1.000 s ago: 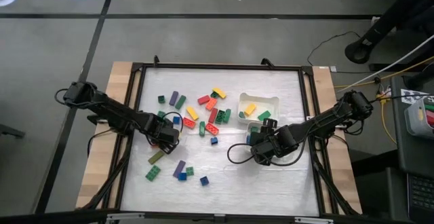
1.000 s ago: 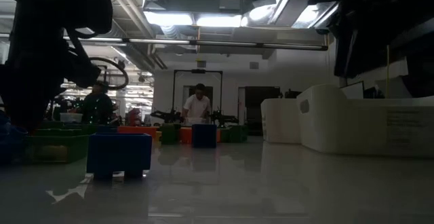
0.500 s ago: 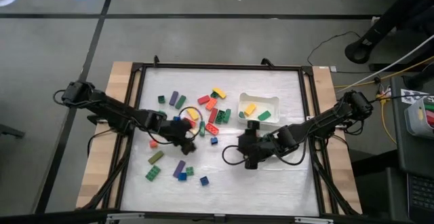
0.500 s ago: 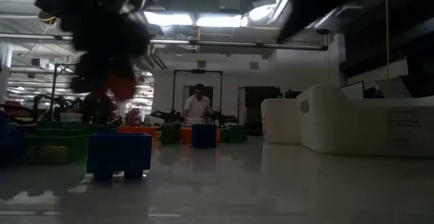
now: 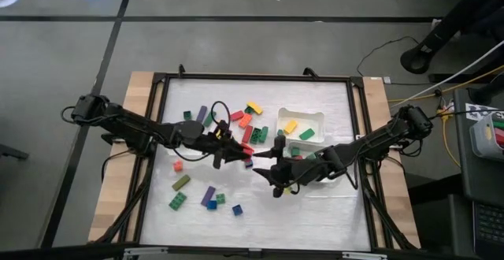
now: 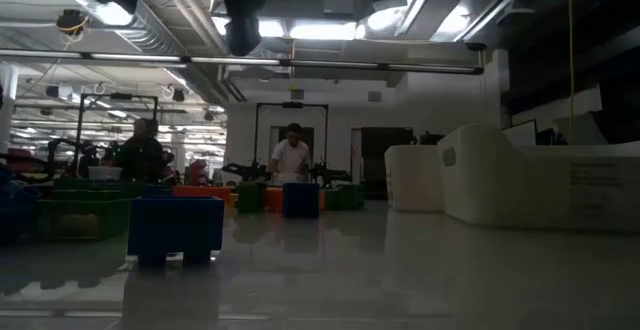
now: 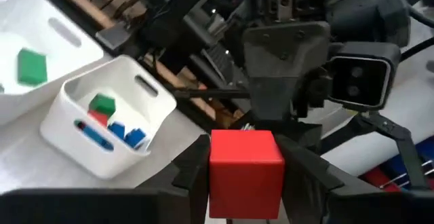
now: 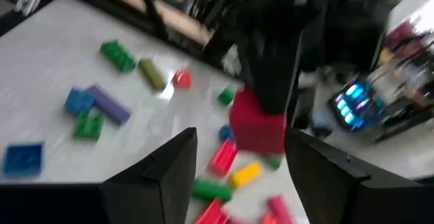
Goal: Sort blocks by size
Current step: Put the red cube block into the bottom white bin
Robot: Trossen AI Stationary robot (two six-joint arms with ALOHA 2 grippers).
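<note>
Over the white counter (image 5: 315, 213), a red cube (image 7: 245, 173) has been carried centreward, clenched in the left claw (image 5: 236, 154); the right claw (image 5: 276, 159), released, faces it.

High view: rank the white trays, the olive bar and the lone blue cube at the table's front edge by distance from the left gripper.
1. Olive bar, on the left side of the left gripper.
2. Blue cube, front.
3. White trays, right.
Bar and cube are nearly tied.

two arms, two grippers: left gripper (image 5: 236, 151), right gripper (image 5: 265, 162). two white trays (image 5: 300, 117). blocks (image 5: 206, 195) too jumbled for exact count, twenty-odd.
</note>
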